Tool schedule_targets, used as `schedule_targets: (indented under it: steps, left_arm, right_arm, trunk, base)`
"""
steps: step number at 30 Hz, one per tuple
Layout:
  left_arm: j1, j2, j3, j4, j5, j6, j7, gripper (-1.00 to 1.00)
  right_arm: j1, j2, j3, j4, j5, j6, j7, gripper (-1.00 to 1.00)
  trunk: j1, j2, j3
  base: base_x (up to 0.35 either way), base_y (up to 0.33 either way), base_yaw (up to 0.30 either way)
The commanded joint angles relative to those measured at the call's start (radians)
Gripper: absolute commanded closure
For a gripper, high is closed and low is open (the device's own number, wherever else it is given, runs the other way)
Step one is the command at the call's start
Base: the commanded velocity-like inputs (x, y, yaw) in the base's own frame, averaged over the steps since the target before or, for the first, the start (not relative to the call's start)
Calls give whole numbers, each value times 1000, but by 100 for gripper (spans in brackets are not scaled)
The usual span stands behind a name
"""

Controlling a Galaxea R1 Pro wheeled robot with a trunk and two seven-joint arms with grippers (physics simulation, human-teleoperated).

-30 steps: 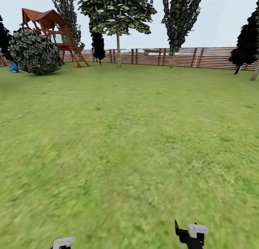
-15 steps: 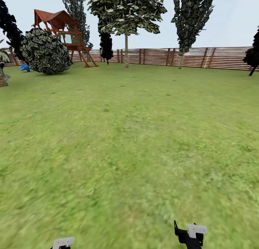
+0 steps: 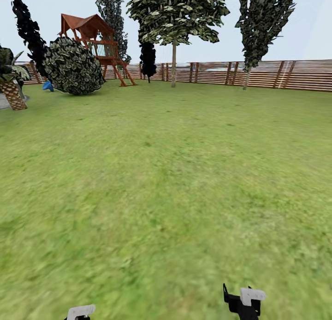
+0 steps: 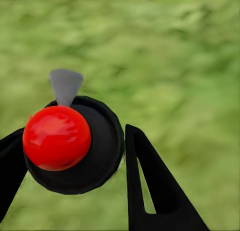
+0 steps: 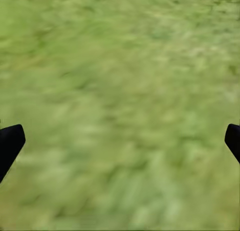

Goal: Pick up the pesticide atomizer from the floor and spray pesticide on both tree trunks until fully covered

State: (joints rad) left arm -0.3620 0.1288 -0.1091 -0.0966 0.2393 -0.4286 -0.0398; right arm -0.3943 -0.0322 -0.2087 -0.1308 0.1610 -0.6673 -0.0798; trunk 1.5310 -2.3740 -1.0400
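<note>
In the left wrist view, the pesticide atomizer is a round black body with a red ball top and a grey nozzle. My left gripper is shut on it, one black finger on each side, above the grass floor. My right gripper is open over bare grass with nothing between its fingers. In the head view both wrists show at the lower edge, left and right. Two trees with pale straight trunks stand far ahead by the fence.
A brown slat fence closes the far side of the lawn. A wooden play tower, a round bush and dark cypresses stand at the back left. A scaly-trunked palm is at the left edge.
The whole head view has shifted right, so the camera has turned left. The palm has come into view at the left. Both wrists keep their places in the picture.
</note>
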Motion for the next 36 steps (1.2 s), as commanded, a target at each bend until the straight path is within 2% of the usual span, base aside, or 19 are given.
schedule_targets:
  steps: [1, 25, 31, 36]
  left_arm:
    - [0, 0, 0, 0, 0, 0, 0, 100]
    - [0, 0, 0, 0, 0, 1, 0, 100]
    - [0, -1, -1, 0, -1, -2, 40, 100]
    - [0, -1, -1, 0, -1, -1, 43, 100]
  right_arm:
    - [0, 0, 0, 0, 0, 0, 0, -100]
    - [0, 2, 0, -1, 0, -1, 0, -100]
    - [0, 2, 0, 0, 0, -2, 0, -100]
    - [0, 2, 0, 0, 0, -2, 0, -100]
  trunk:
    - [0, 0, 0]
    - [0, 0, 0]
    - [0, 0, 0]
    - [0, 0, 0]
  base:
    - [332, 100, 0]
    - [335, 65, 0]
    - [338, 0, 0]
    - [338, 0, 0]
